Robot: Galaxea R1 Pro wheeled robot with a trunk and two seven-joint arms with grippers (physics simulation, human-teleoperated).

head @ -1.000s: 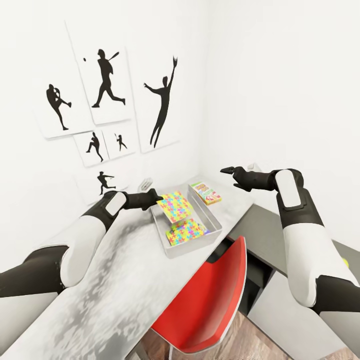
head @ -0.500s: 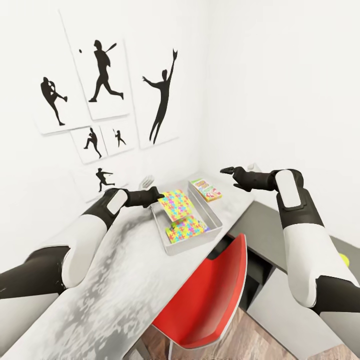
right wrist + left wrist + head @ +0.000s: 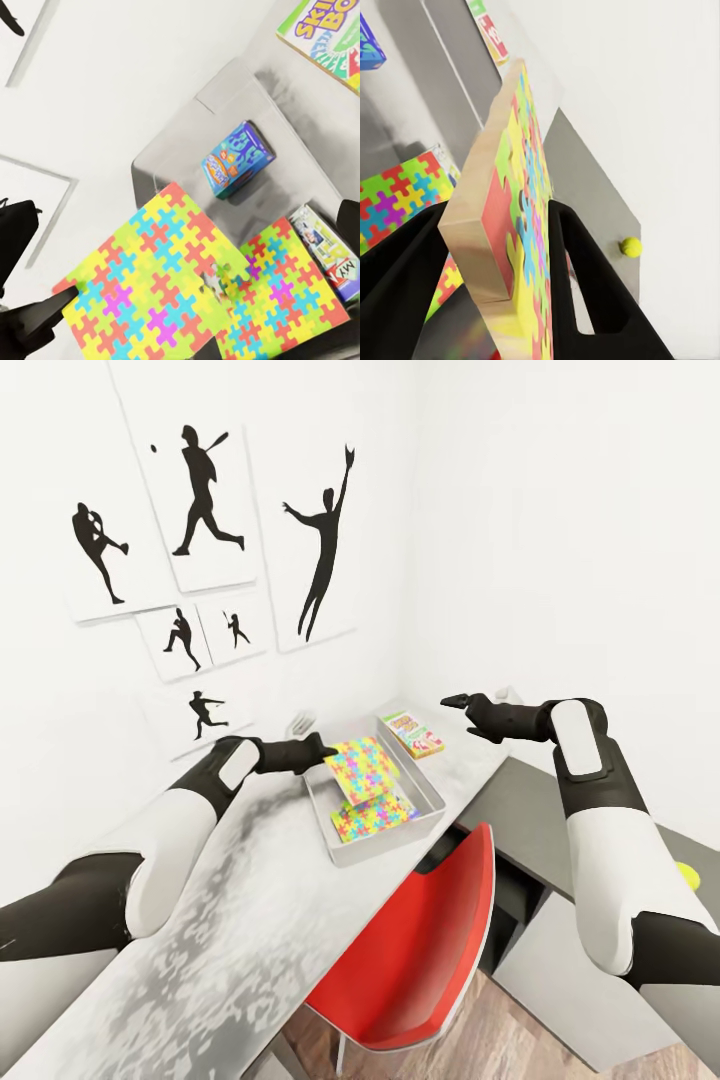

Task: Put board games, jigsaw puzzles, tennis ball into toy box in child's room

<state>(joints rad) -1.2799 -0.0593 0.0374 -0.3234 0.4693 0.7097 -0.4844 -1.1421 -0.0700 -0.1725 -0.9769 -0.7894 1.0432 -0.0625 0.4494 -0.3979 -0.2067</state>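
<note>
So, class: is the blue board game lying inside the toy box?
Yes, the blue board game lies on the grey toy box's floor.

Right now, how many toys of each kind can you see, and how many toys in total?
Board games: 3 (Skip-Bo box, blue box, white-green box)
Jigsaw puzzles: 2 (held puzzle in the left end effector, flat puzzle in the toy box)
Tennis balls: 1 (ball)
Total: 6
</note>
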